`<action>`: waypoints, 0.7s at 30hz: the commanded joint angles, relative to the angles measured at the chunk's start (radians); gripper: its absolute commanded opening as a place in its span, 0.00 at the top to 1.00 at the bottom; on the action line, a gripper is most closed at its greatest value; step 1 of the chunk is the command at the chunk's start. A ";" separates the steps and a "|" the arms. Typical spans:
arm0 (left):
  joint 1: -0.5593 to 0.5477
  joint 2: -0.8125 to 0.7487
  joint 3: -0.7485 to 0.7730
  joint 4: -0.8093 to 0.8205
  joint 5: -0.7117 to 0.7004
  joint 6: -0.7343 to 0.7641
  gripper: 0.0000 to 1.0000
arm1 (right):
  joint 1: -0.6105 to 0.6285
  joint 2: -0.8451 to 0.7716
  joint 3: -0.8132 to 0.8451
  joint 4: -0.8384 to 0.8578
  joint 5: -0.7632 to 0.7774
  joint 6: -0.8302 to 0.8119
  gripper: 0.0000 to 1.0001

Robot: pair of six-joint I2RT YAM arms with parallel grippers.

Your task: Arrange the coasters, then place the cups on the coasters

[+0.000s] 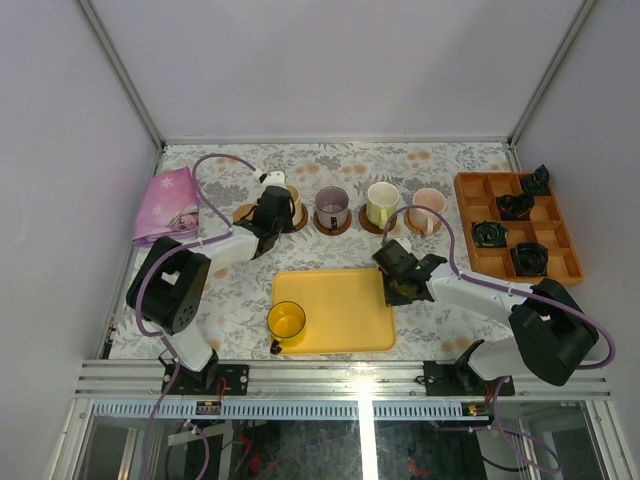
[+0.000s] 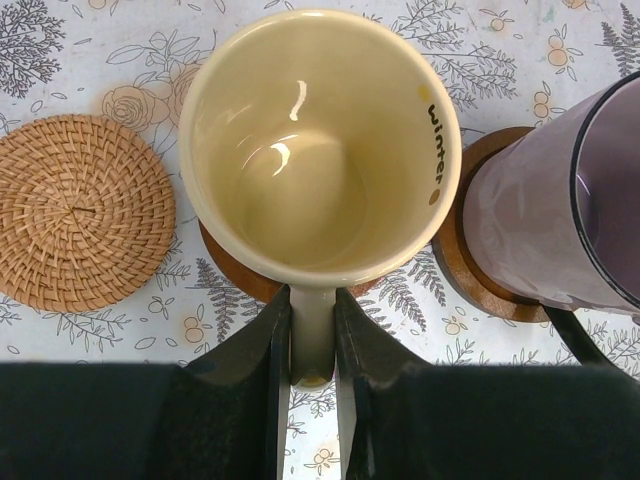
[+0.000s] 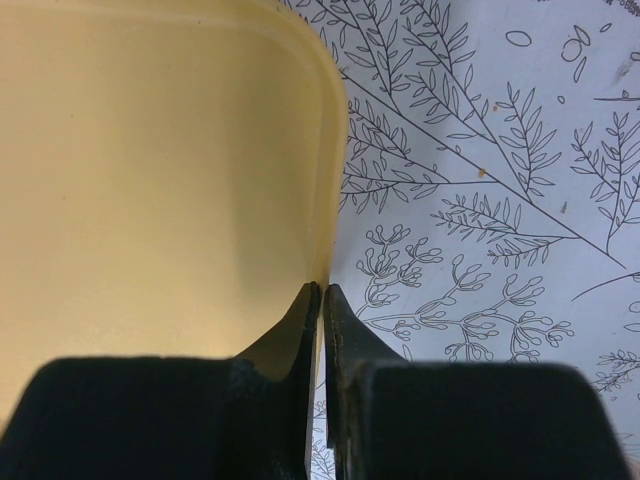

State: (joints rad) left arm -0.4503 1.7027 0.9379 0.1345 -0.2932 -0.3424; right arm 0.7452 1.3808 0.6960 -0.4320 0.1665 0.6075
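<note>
Lying between pale lilac walls [image 1: 330,60], a floral cloth [image 1: 240,295] carries coasters [image 2: 80,210] and cups [image 2: 310,150].

purple cup [image 2: 540,220] cropped, middle coaster [image 2: 238,281] mostly hidden

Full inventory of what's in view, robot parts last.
cream cup: 1, back row, leftmost
purple-grey cup: 1, back row
pale green-white cup: 1, back row
pink cup: 1, back row, rightmost
yellow cup: 1, on the tray, near left corner
coasters: 4, brown, one under each back-row cup
woven coaster: 1, tan, bare, left of the cream cup
tray: 1, yellow, near centre
compartment box: 1, orange, right side
black objects: 4, in the box
cloth: 1, pink, back left
left gripper: jaws shut on the cream cup's handle
right gripper: jaws shut, at the tray's right edge
</note>
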 commanded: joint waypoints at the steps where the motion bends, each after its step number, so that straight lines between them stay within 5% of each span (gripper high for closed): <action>1: 0.008 -0.015 0.035 0.124 -0.048 0.005 1.00 | 0.012 0.035 -0.013 -0.070 -0.055 0.011 0.96; 9: 0.007 -0.047 0.018 0.098 -0.061 0.005 0.54 | 0.012 0.050 -0.005 -0.068 -0.056 0.011 0.96; 17: 0.008 -0.091 0.018 0.064 -0.028 -0.031 0.50 | 0.012 0.060 0.010 -0.074 -0.055 0.005 0.96; 21: 0.006 -0.169 0.009 0.017 -0.018 -0.050 0.32 | 0.012 0.050 0.025 -0.086 -0.040 0.005 0.96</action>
State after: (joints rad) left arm -0.4503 1.6276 0.9379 0.1452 -0.3141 -0.3630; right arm 0.7452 1.4044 0.7200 -0.4564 0.1673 0.6098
